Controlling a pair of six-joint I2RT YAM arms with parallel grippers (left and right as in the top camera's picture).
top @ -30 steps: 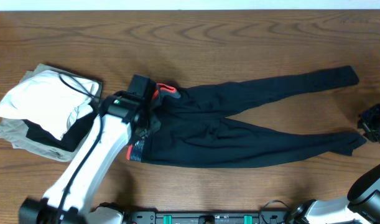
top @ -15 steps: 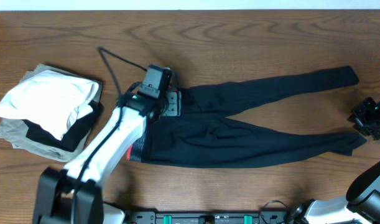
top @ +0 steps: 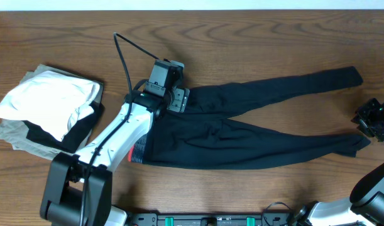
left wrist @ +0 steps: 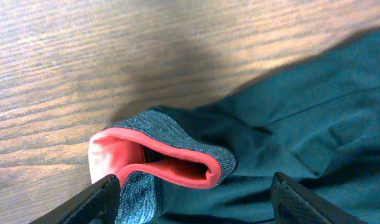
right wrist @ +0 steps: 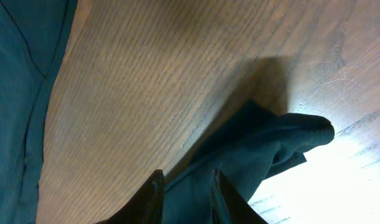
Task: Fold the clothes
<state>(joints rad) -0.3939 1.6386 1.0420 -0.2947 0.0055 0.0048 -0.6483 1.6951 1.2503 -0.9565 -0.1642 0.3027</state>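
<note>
Surface: a brown wood-grain surface [top: 254, 37] carries everything.
Trousers: black, thin long-legged trousers [top: 198, 135] lie flat across the middle. The waist is toward 9 o'clock, and the two legs run toward 3 o'clock, parting in a narrow V.
Waistband: the red-and-grey waistband [left wrist: 168, 163] stands open in a small loop at the waist's 12 o'clock corner, red inside and grey outside.
Left hand: the left hand [left wrist: 196, 198], on its white arm, sits over that corner of the waist. Its fingers [left wrist: 106, 190] are spread wide with the loop just ahead of them, and they clamp nothing.
Right hand: the dark right hand [right wrist: 186, 193] is at the 3 o'clock edge, just beside the crumpled cuff [right wrist: 283, 140] of the leg nearer 6 o'clock. Its fingers leave a narrow gap with black cloth showing behind it; I cannot tell whether they touch the cloth.
Pile: a white folded garment [top: 47, 100] lies on a black and a grey folded garment [top: 12, 135] at 9 o'clock, near the waist end.
</note>
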